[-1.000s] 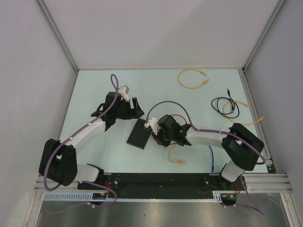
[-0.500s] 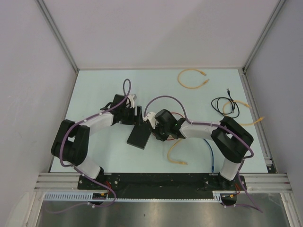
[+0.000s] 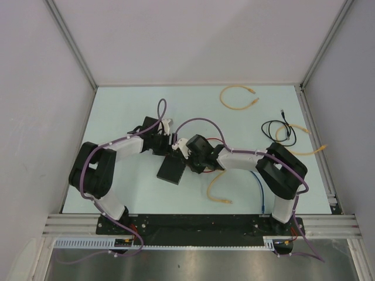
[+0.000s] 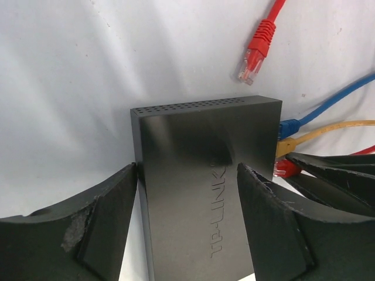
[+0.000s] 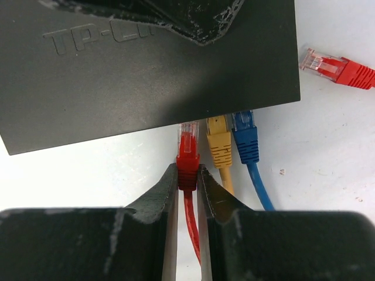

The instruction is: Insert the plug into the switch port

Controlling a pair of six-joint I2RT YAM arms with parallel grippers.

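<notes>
the red plug (image 5: 187, 153) is at the mouth of a port on the long edge of the switch (image 5: 146, 70). its clear tip touches that edge, just left of the yellow plug (image 5: 218, 140) and the blue plug (image 5: 245, 136), which both sit deeper in their ports. so the red plug looks not yet seated. the right gripper (image 5: 187, 175) is closed on its red boot, one finger on each side, and the cable runs back between the fingers.

the first risk is a bad line-up. if the tip is a little to the side or tilted, it can catch on the rim of the port, and the push would bend the plug in the grip instead of driving it in. the grip is on the boot, so the plug may also slide back between the fingers. the yellow plug is just beside, and a finger could rub on it.

the second risk is the switch itself. it lies flat on the bench (image 3: 117, 111), near the middle, and could slide away from the push. the left gripper (image 4: 187, 193) stands open over it, one finger just beside the left edge and the other over the top face. whether it presses down cannot be told. if it does not, the switch may shift or turn.
</notes>
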